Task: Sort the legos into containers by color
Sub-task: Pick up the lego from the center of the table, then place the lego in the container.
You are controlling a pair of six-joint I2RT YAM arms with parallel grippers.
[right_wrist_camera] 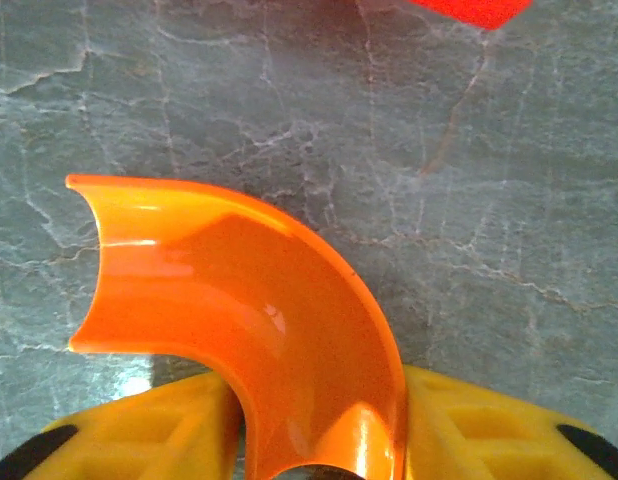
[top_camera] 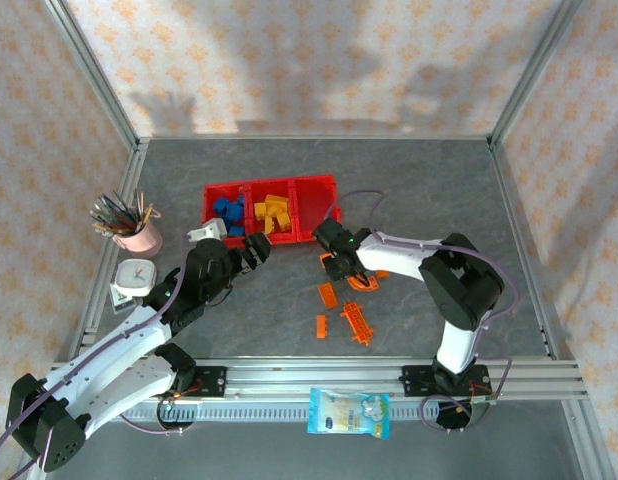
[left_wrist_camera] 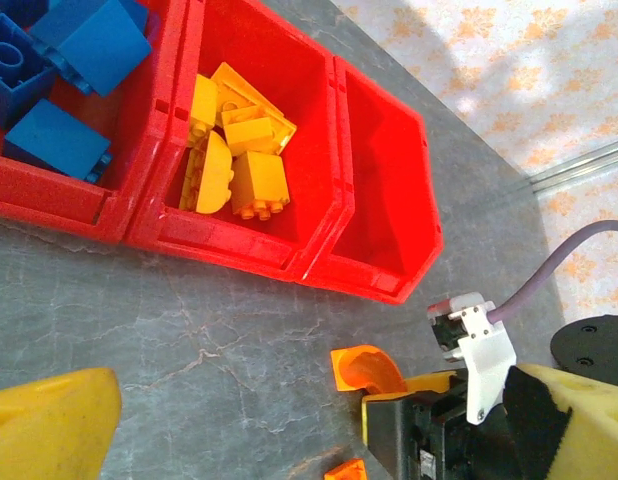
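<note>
legos (top_camera: 357, 322) lie on grey marbled table (top_camera: 439, 185), floral-papered walls (top_camera: 319, 60) around.

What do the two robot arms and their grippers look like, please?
The left arm and right arm have white tubular links with black joint housings, each with a thin purple cable. The left gripper and right gripper are black-bodied with yellow fingers.

I see grey table (top_camera: 439, 180) | red bins (top_camera: 272, 181) centre-back | pink pen cup (top_camera: 141, 238) far left | loose orange bricks (top_camera: 357, 322) centre-front
</note>
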